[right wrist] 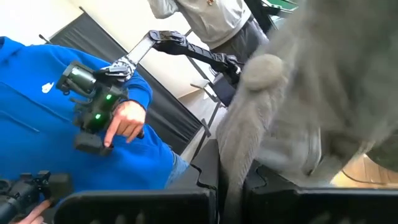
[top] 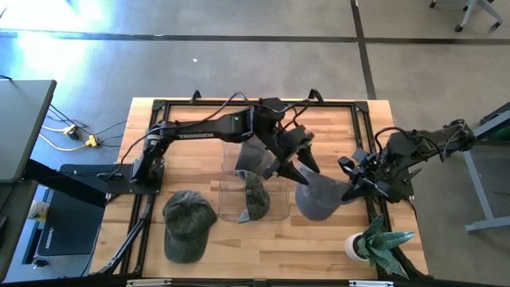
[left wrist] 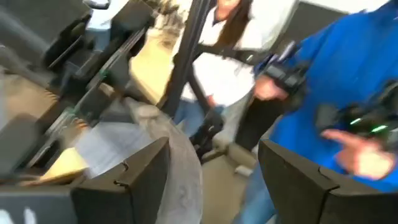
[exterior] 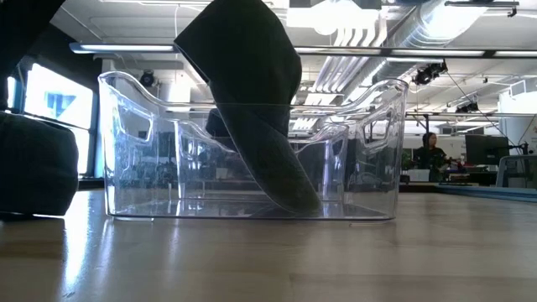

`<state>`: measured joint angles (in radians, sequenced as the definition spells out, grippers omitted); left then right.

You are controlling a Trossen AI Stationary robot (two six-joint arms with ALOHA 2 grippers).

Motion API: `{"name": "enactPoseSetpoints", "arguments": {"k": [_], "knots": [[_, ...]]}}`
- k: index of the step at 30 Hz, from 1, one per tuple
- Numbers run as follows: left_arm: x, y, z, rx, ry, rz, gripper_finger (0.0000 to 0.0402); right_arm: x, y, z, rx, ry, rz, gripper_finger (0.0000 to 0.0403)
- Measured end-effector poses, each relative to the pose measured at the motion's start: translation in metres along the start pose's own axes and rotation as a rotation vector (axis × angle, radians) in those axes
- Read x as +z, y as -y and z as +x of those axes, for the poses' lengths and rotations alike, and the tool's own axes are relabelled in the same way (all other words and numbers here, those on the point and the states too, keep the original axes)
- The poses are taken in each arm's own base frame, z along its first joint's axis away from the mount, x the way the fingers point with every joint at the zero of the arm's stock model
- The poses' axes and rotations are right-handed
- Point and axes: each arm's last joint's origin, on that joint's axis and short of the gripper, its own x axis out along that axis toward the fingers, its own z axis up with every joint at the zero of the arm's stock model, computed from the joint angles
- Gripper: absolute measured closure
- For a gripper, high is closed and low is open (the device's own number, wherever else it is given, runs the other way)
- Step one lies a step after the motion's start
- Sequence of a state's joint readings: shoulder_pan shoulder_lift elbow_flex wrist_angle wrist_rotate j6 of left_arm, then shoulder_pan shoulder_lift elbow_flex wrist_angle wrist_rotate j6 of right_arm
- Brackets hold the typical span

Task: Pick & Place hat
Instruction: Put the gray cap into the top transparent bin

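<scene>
Mid-place: dark green cap (top: 255,197) propped inside clear plastic bin (top: 275,214) at table centre, left gripper (top: 293,163) open and empty at its 1 o'clock. Right gripper (top: 360,182) pinched shut on grey fabric hat (top: 319,197) at 3 o'clock of bin; next calls for the left gripper to take hold of it as the right lets go.

potted plant (top: 374,243), person w/ blue sleeve (right wrist: 37,124)
</scene>
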<state>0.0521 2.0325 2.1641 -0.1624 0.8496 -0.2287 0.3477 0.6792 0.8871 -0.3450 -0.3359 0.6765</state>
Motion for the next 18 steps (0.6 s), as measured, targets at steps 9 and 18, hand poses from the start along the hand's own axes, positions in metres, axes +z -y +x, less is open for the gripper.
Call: {"name": "enactPoseSetpoints", "arguments": {"k": [9, 18], "knots": [[0.009, 0.014, -0.010, 0.136, -0.024, 0.067, 0.0175, 0.001, -0.001, 0.000, 0.015, 0.007, -0.035, 0.0401], [-0.018, -0.005, 0.017, 0.125, -0.041, -0.095, 0.0085, 0.001, -0.001, 0.000, 0.016, 0.004, -0.053, 0.0400]]}}
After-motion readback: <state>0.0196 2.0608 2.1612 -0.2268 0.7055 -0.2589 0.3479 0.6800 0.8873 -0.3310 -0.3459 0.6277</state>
